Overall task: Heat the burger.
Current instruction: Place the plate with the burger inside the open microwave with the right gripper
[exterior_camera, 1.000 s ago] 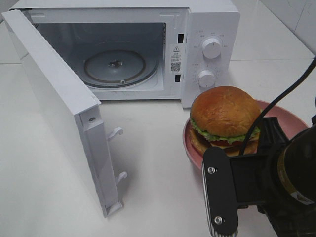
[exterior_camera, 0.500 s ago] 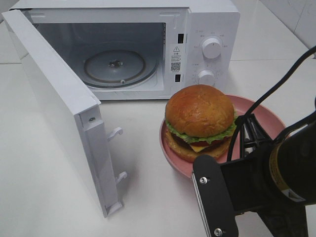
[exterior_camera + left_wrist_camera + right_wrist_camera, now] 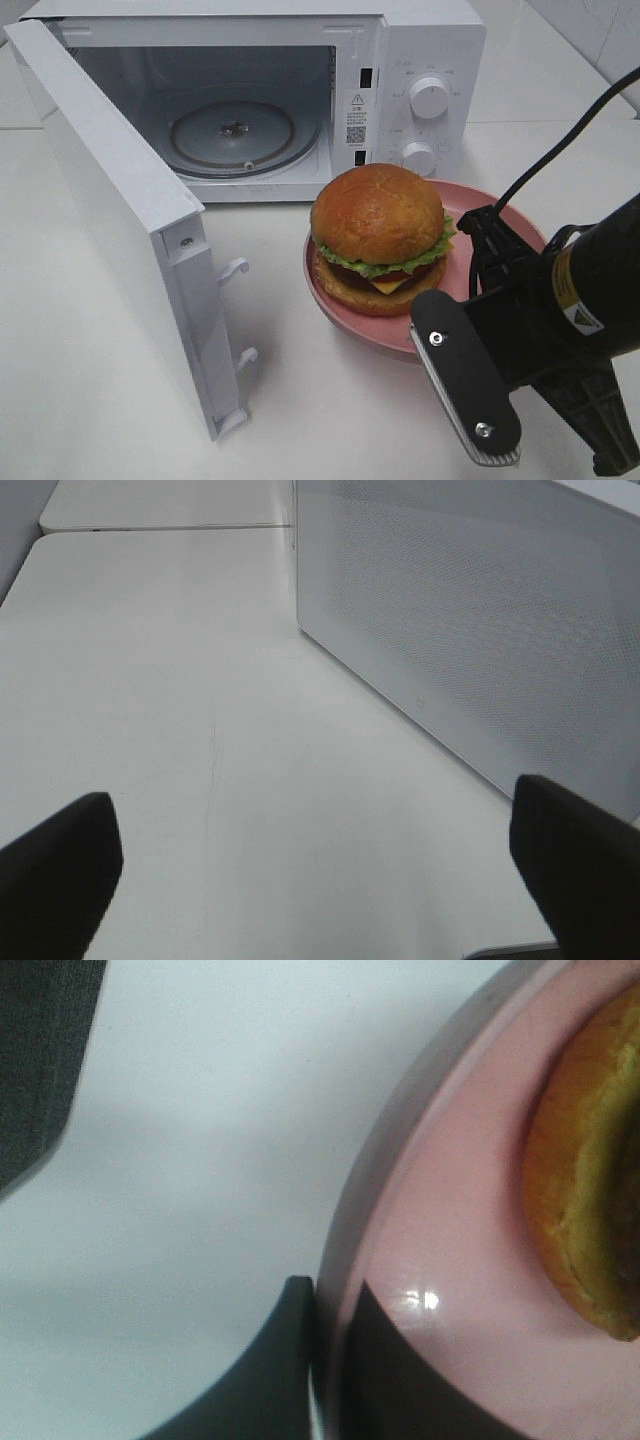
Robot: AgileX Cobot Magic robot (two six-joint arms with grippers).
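- Burger point(image 3: 378, 235) with a glossy golden-brown domed bun, green lettuce and a dark patty: upright on a round pink plate point(image 3: 352, 325), outside the oven, just in front of its control panel and right of the open cavity.
- Left gripper point(image 3: 315, 880): seen in the left wrist view only. Its two dark fingers point(image 3: 55, 870) are spread wide with nothing between them, over the white tabletop point(image 3: 200, 730), near a white perforated panel point(image 3: 480, 630).
- White microwave door point(image 3: 110, 200): swung open to the left, latch hooks exposed.
- White microwave oven point(image 3: 420, 60): a round glass turntable point(image 3: 235, 135) lies on the cavity floor; two white knobs point(image 3: 430, 97) are on the right-hand panel.
- Right gripper point(image 3: 325, 1380): jaws pinched on the rim of the round pink plate at its right side. One finger is outside the rim, the other on the inner surface, apart from the burger.
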